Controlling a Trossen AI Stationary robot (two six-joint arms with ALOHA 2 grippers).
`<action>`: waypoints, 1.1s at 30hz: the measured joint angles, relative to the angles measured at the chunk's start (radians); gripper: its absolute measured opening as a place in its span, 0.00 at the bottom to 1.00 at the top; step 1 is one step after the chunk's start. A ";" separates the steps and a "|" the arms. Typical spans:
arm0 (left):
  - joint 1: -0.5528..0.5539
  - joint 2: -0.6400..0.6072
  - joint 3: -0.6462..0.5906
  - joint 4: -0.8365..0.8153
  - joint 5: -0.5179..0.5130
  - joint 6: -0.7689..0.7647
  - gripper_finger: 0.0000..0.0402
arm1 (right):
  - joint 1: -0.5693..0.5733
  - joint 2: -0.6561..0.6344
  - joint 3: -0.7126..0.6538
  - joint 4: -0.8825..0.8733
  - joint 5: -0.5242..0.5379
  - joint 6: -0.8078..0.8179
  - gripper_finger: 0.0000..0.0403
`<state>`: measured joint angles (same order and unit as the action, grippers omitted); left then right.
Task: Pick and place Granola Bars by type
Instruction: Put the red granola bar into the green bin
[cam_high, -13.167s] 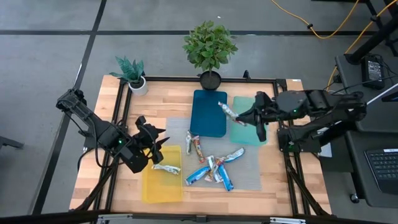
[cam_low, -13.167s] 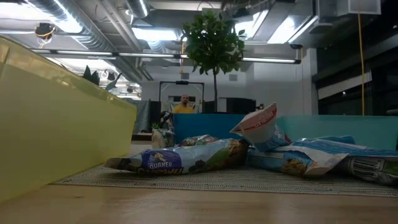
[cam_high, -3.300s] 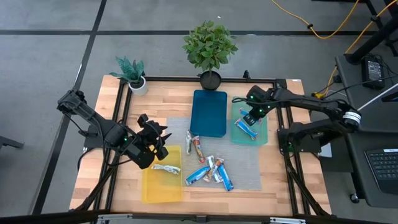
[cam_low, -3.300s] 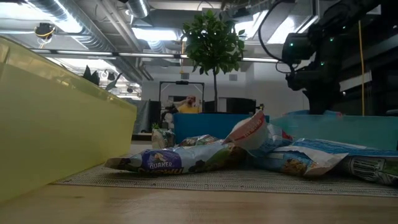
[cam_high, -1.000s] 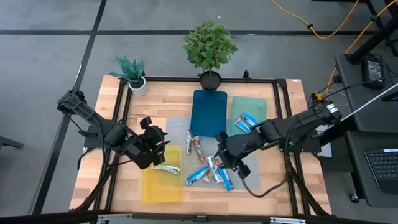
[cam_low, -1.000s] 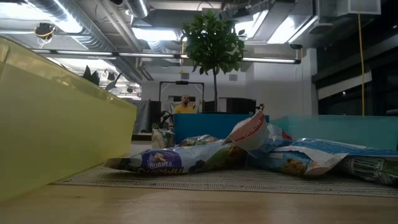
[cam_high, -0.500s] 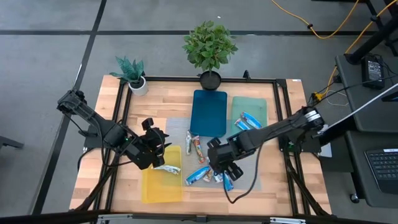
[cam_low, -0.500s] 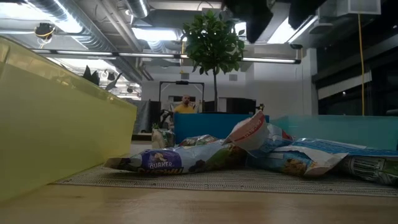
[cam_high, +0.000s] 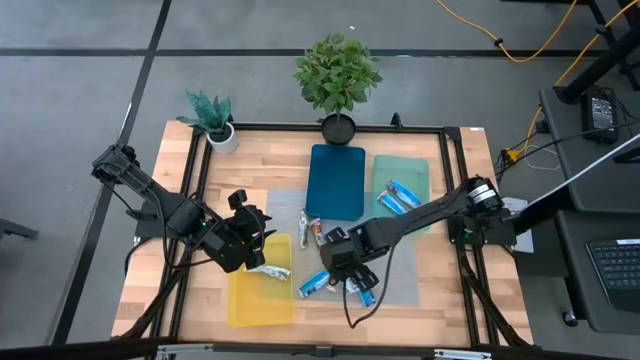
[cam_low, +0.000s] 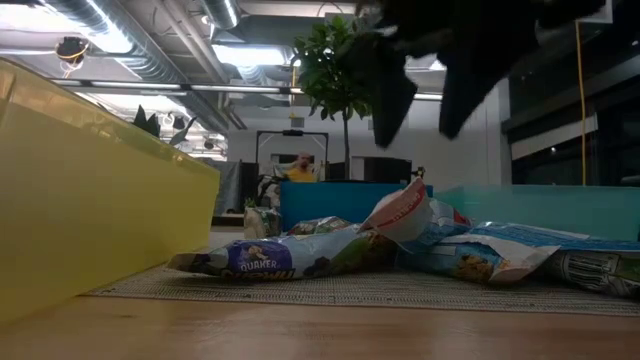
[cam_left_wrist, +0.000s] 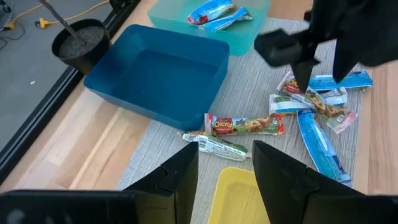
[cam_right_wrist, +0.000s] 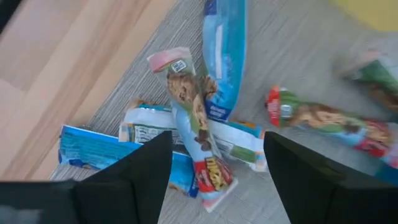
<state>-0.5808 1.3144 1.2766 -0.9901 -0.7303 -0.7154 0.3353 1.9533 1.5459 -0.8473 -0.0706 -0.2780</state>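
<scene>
Right end effector (cam_high: 345, 262) spread, above Granola Bars (cam_high: 338, 275)

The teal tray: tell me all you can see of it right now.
The teal tray is a shallow rectangular bin of smooth plastic with low walls, flat on the wooden table at its far right, beside the dark blue tray. Two bright blue wrapped bars lie inside, close together. The left wrist view shows them at one end of it. No gripper touches it; the right gripper is open over the pile on the mat.
</scene>
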 joint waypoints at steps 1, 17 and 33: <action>0.000 0.000 0.000 0.000 0.000 -0.004 0.36 | -0.005 0.011 0.000 -0.001 -0.016 0.000 0.62; -0.008 0.000 0.000 0.000 0.026 -0.005 0.36 | -0.011 0.051 -0.099 0.076 -0.097 0.008 0.43; -0.008 0.000 0.000 0.000 0.025 -0.012 0.36 | -0.020 0.051 -0.113 0.103 -0.089 0.007 0.32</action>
<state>-0.5884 1.3144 1.2766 -0.9901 -0.7050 -0.7273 0.3157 2.0045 1.4334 -0.7441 -0.1593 -0.2707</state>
